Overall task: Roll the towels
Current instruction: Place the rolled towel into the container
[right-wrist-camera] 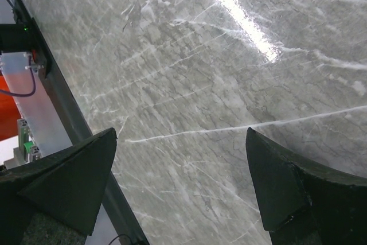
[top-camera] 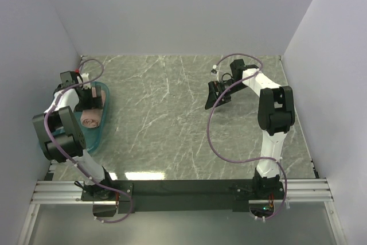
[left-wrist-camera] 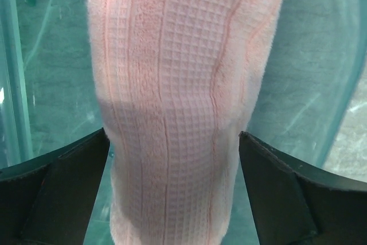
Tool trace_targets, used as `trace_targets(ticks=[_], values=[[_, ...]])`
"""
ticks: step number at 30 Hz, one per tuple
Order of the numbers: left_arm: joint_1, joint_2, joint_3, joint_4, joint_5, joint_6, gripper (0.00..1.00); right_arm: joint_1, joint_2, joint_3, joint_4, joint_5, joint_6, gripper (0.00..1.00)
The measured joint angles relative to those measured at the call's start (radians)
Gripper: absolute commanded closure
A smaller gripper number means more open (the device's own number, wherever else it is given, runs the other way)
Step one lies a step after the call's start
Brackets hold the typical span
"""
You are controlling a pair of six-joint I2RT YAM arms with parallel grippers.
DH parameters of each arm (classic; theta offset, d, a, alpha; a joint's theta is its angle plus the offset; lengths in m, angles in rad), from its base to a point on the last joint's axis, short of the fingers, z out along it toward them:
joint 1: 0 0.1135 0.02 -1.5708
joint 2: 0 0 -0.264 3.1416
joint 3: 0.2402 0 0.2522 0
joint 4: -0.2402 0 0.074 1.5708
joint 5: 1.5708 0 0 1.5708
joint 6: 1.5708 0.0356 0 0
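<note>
While straddling the rolled towel point(left-wrist-camera: 178, 55) in the teal tray point(left-wrist-camera: 321, 55) with the left end effector point(left-wrist-camera: 173, 139) spread wide, lift straight off slowly, to avoid snagging terry and loosening it. Hold the right end effector point(right-wrist-camera: 180, 136), also wide and empty, over the table point(right-wrist-camera: 200, 55).

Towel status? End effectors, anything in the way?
Both open: left end effector straddling the towel, right end effector empty above the table. Towel rolled, lying in the teal tray. No obstruction seen.
</note>
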Motion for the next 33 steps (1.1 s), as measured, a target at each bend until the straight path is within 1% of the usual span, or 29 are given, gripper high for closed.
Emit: trace_targets(ticks=[5,11,18,22,24,26,30,33], values=[[0.0,-0.04,0.019,-0.043,-0.008,0.022,0.01,0.0,-0.001,0.0,0.0,-0.002,-0.001,0.0],[0.0,-0.102,0.12,-0.116,-0.038,0.055,0.0,0.0,-0.005,0.003,-0.005,-0.002,-0.004,0.0],[0.0,-0.174,0.315,-0.208,-0.023,0.045,0.01,0.0,-0.035,0.049,-0.02,0.022,-0.007,0.0],[-0.021,-0.171,0.503,-0.289,0.012,-0.002,0.01,-0.007,-0.089,0.079,-0.034,0.045,-0.006,0.0],[-0.058,-0.164,0.579,-0.308,0.014,-0.02,0.01,-0.026,-0.127,0.099,-0.041,0.051,0.0,0.0],[-0.126,-0.169,0.607,-0.299,0.009,-0.038,0.0,-0.059,-0.175,0.113,-0.042,0.062,0.007,0.0],[-0.298,-0.165,0.591,-0.297,-0.013,-0.055,0.01,-0.147,-0.295,0.111,-0.043,0.087,0.024,0.0],[-0.437,-0.145,0.571,-0.29,-0.043,-0.074,0.01,-0.223,-0.418,0.051,-0.023,0.117,0.032,0.0]])
